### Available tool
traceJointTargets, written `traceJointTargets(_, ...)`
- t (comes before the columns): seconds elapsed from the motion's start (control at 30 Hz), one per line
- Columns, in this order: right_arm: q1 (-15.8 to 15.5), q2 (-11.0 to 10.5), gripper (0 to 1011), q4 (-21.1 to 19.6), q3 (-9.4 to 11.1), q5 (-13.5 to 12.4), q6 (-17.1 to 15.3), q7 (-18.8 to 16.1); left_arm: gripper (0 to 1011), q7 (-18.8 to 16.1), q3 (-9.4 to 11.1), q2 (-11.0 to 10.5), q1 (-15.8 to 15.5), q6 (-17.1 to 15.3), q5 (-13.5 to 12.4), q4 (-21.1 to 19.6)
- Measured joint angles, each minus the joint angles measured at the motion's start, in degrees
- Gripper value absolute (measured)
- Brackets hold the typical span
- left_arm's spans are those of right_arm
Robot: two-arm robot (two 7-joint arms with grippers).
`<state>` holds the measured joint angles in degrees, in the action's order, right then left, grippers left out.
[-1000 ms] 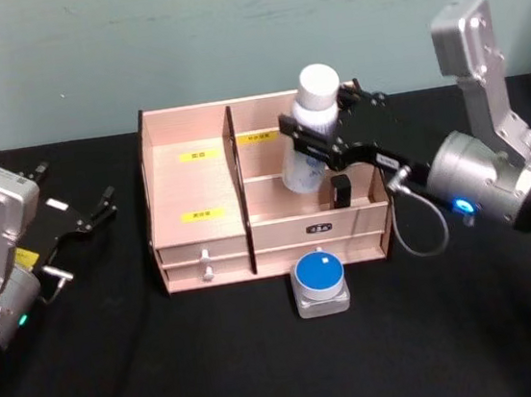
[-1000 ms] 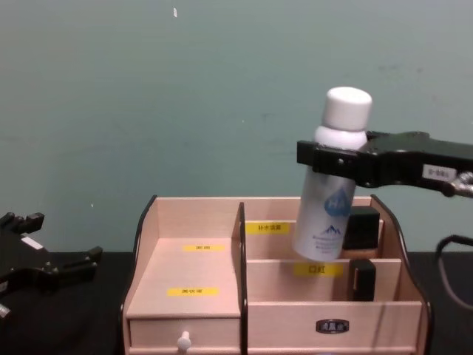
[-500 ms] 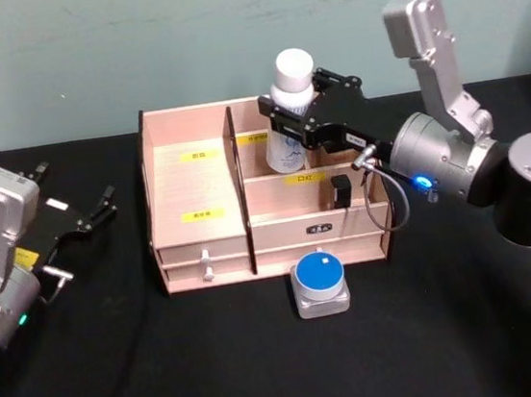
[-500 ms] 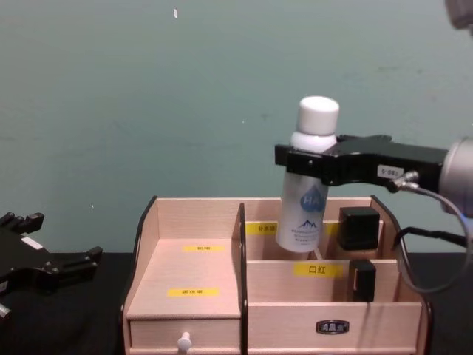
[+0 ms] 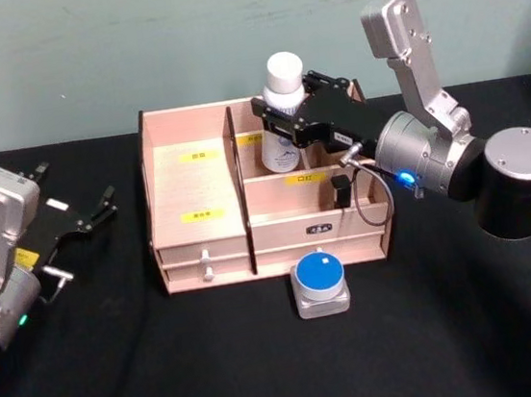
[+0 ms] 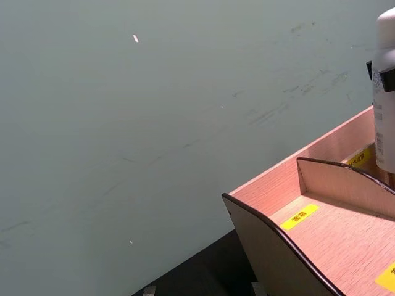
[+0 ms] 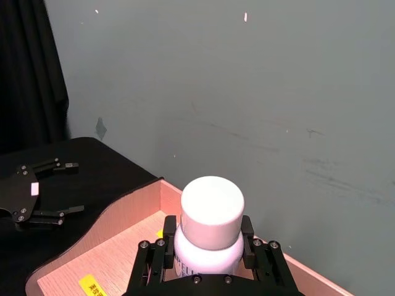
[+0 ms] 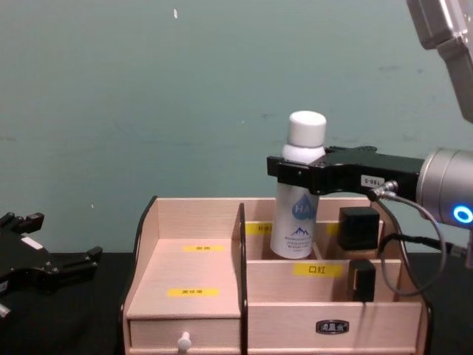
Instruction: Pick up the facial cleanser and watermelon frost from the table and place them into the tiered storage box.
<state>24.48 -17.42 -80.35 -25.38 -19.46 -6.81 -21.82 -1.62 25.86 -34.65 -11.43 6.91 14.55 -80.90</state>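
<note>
Scuffed teal wall [image 5: 83, 56] behind black-covered table [image 5: 220, 378]; dark curtain [image 7: 28, 68] beside wall.

**Table** [image 5: 219, 369]: black top, running back to a grey-green wall at 12 o'clock. Two items stand directly on it.

1. **Box** [image 5: 200, 251]: light wood with black-edged curved sides. It has stepped compartments with yellow labels and two small drawers along the front. It stands at 12 o'clock from the table's middle, with its front facing 6 o'clock.
2. **Jar** [image 5: 320, 279]: round blue lid on a clear, squarish base, standing upright. It is at 6 o'clock from the box's right half, just beside the front face. Whether the two touch cannot be told.
</note>
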Motion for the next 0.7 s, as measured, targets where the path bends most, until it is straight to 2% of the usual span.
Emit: traceJointTargets(0.7,1.5,1.7,602,4.2,-0.2,1.5,0.1,-1.0,1001,0.0,0.0,0.0,0.0,0.0,0.0,0.0)
